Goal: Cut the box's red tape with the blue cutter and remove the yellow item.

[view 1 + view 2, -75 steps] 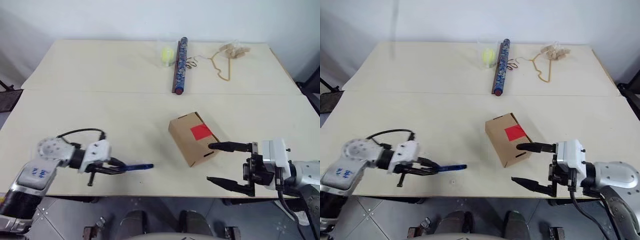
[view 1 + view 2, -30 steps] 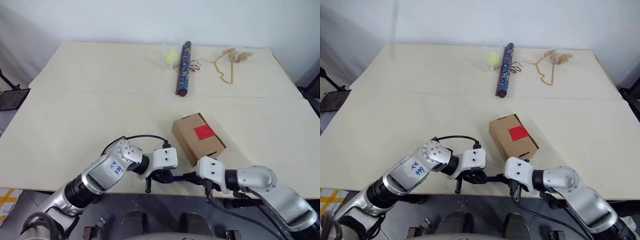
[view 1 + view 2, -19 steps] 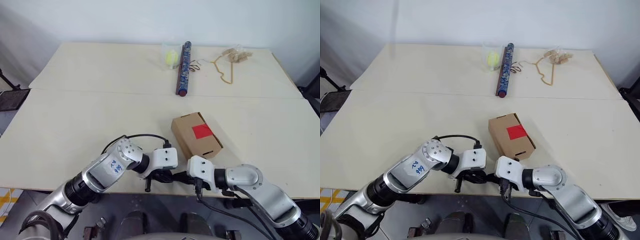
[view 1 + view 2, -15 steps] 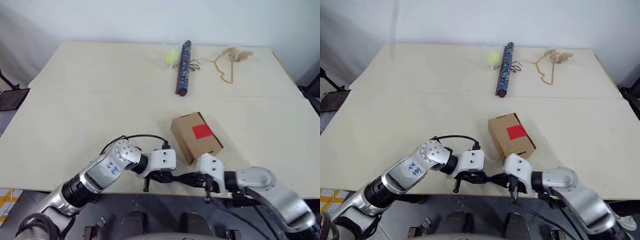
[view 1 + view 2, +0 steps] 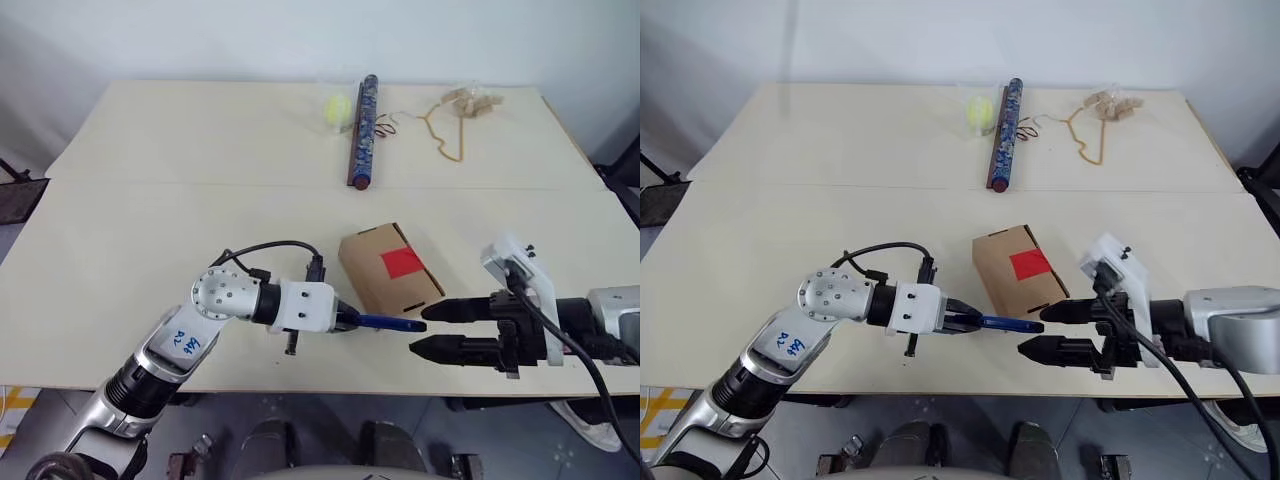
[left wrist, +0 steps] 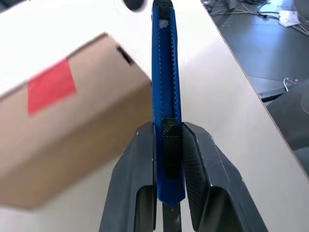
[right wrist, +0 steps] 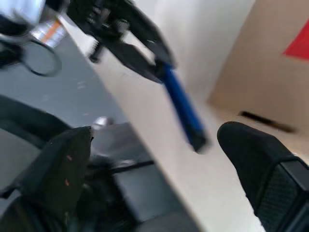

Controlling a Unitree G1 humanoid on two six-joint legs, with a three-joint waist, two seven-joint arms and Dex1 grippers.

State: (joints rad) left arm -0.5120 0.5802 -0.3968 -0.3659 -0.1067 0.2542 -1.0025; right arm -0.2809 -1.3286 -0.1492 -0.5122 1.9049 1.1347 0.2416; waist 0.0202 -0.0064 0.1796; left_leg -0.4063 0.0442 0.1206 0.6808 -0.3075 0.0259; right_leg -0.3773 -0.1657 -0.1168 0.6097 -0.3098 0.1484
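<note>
- Box [image 5: 388, 269]: sitting closed near the front edge of the tabletop [image 5: 150, 230], one corner turned toward the robot.
- Red tape [image 5: 402, 263]: lying intact across the top seam of the box.
- Blue cutter [image 5: 385, 322]: being held level just in front of the box's near corner, tip pointing toward the right tool.
- Left tool [image 5: 340, 320]: pinching the blue cutter by its rear end, just left of the box's near corner.
- Right tool [image 5: 425, 331]: hovering to the right of and in front of the box, fingers spread apart and gripping nothing, tips close to the cutter's tip.
- Long dark patterned tube [image 5: 362, 130]: lying well behind the box.
- Small yellow-green ball [image 5: 334, 108]: resting behind the box, just beside the tube.
- Tan clothes hanger: lying behind the box, to the right of the tube.
</note>
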